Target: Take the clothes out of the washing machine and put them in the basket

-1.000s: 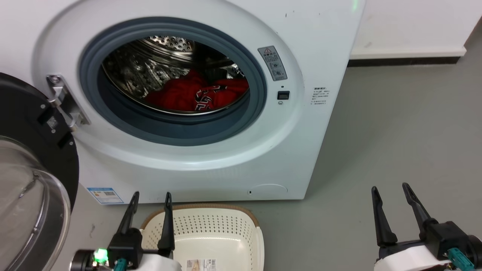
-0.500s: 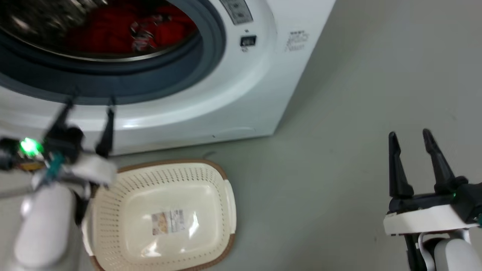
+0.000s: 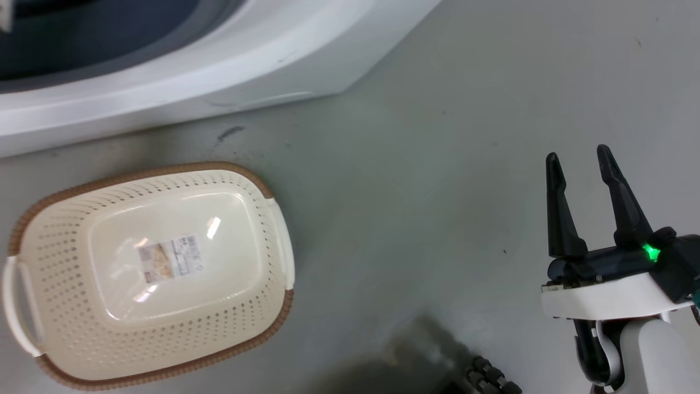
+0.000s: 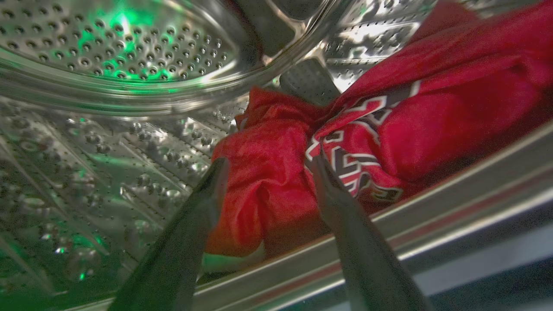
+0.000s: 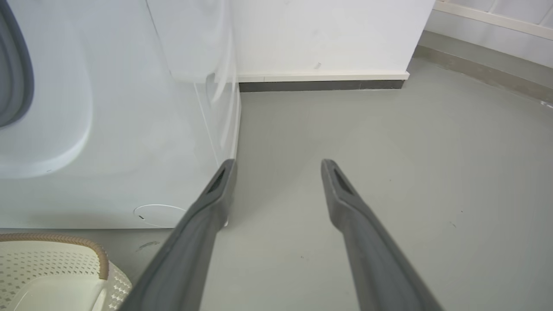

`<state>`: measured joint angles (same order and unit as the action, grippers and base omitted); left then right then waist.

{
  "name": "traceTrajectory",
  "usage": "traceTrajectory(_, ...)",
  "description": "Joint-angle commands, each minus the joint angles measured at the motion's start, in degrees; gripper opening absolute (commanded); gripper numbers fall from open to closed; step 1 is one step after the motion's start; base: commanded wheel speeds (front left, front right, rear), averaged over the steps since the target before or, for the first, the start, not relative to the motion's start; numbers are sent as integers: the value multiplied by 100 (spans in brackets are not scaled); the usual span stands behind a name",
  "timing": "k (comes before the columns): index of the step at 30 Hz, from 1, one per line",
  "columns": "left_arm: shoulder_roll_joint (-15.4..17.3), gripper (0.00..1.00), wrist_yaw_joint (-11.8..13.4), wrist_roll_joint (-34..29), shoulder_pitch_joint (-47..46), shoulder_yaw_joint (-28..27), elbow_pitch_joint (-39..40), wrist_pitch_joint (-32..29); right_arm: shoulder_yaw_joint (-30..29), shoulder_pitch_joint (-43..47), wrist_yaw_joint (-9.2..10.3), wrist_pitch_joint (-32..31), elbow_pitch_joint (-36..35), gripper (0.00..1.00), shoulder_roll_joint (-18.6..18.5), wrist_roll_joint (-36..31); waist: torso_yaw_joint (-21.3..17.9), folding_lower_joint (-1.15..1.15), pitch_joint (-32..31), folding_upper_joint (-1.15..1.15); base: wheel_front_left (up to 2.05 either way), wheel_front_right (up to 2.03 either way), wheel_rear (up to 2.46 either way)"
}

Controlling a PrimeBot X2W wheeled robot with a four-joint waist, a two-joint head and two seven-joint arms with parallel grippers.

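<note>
Right fingers (image 5: 211, 203) spread apart above grey floor (image 5: 389, 151) beside the washing machine (image 5: 129, 129).

Head downward over basket (image 3: 257, 273); left wrist inside drum (image 4: 108, 56).

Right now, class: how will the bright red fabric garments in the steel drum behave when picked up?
Those crumpled bright red fabric garments probably flop and drape: soft folds show. Bunched together, they may lift as one clump.
</note>
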<state>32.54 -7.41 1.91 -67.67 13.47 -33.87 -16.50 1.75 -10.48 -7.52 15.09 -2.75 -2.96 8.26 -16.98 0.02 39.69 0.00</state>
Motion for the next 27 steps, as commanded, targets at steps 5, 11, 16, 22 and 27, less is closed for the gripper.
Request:
traceTrajectory(5,536,100,-3,332,-1510,781,-618,-1468,215,-26,6,12,-101,100,15,183,-529,-2,773,0,0,0,0)
traceTrajectory(11,921,100,-5,565,-2354,1358,-879,-2152,416,-38,6,12,-140,100,15,351,-777,-2,1016,0,0,0,0)
traceTrajectory(16,1225,100,-4,780,-2843,1919,-1021,-2614,552,22,6,12,-186,100,15,528,-948,-2,1193,0,0,0,0)
traceTrajectory(22,1389,100,-4,1214,-3123,2276,-1223,-2991,601,137,6,12,-270,100,13,613,-957,-2,1285,0,0,0,0)
traceTrajectory(27,1458,100,-5,1525,-3117,2488,-1348,-3153,599,214,6,12,-318,100,13,677,-936,-2,1344,0,0,0,0)
